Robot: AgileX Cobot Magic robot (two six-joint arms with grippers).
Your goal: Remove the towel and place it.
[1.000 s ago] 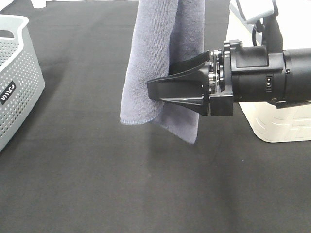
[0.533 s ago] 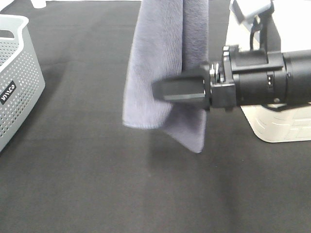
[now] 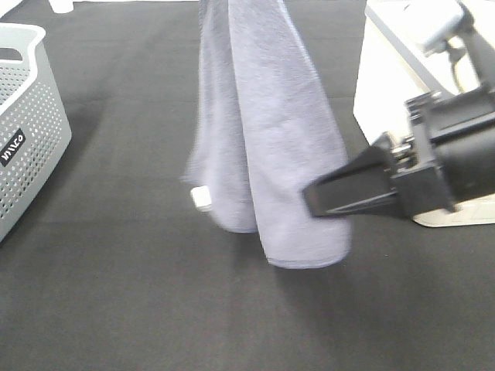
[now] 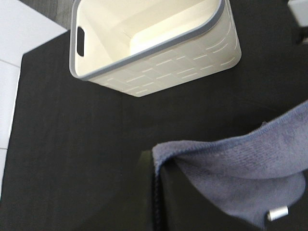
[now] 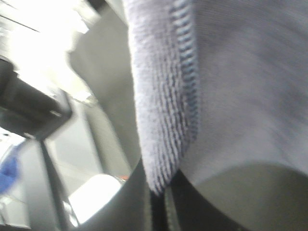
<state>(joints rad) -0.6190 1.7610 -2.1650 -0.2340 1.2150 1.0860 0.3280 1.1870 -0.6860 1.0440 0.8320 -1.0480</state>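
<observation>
Two claws, one hanging towel [image 3: 271, 154]

Both my claws are clenched on the cloth. My left claw [image 4: 156, 166] pinches a hemmed edge; it is outside the high view. My right claw [image 3: 313, 199] reaches in from the right and nips the low right edge. The towel hangs in long folds over the black table cover [image 3: 116, 294], between the grey basket [image 3: 31, 116] at left and the white basket [image 4: 192, 67] at right. A white tag [image 3: 200, 198] shows on the left fold.

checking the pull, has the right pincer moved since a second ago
Yes. The right pincer, shut on the towel, has shifted right and lower, toward the white bin.
</observation>
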